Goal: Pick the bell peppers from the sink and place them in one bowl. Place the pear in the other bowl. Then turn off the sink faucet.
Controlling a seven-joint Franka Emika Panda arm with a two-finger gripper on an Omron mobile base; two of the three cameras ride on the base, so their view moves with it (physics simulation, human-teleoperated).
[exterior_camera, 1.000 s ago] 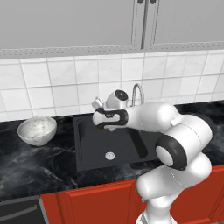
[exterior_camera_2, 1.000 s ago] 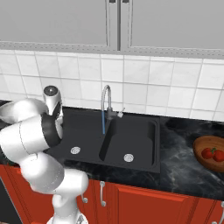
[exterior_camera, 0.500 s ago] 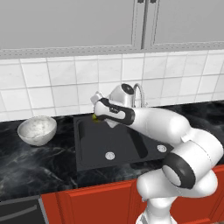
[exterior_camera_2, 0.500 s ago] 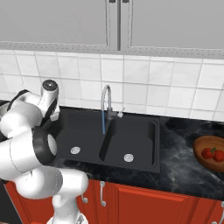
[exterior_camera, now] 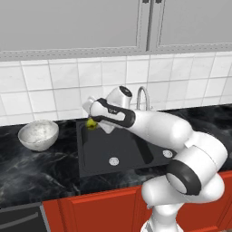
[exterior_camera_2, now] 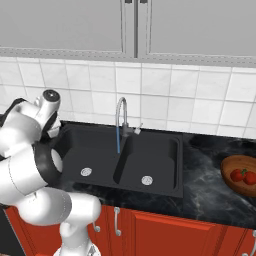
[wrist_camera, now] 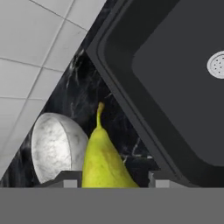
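Note:
My gripper point(exterior_camera: 93, 121) is shut on the yellow-green pear point(exterior_camera: 91, 124) and holds it above the back left corner of the black sink point(exterior_camera: 97, 156). In the hand view the pear point(wrist_camera: 103, 157) stands between my fingertips point(wrist_camera: 70, 181), stem up, with the white speckled bowl point(wrist_camera: 57, 146) just beyond it on the counter. From the left base view that bowl point(exterior_camera: 38, 134) lies left of the gripper. Two red bell peppers point(exterior_camera_2: 242, 176) lie in a wooden bowl point(exterior_camera_2: 235, 162) at the far right. The faucet point(exterior_camera_2: 120, 117) runs a thin stream of water into the sink point(exterior_camera_2: 165, 150).
Black marble counter point(exterior_camera: 27, 167) surrounds the sink, with white tiled wall and grey cabinets behind it. A silver drain disc point(exterior_camera_2: 86, 172) sits in each basin. Red cabinet fronts point(exterior_camera_2: 165, 235) run below the counter edge.
The arm has swung left with the pear, from over the sink's back edge to its left corner, nearer the white bowl. The grip stays on the pear.

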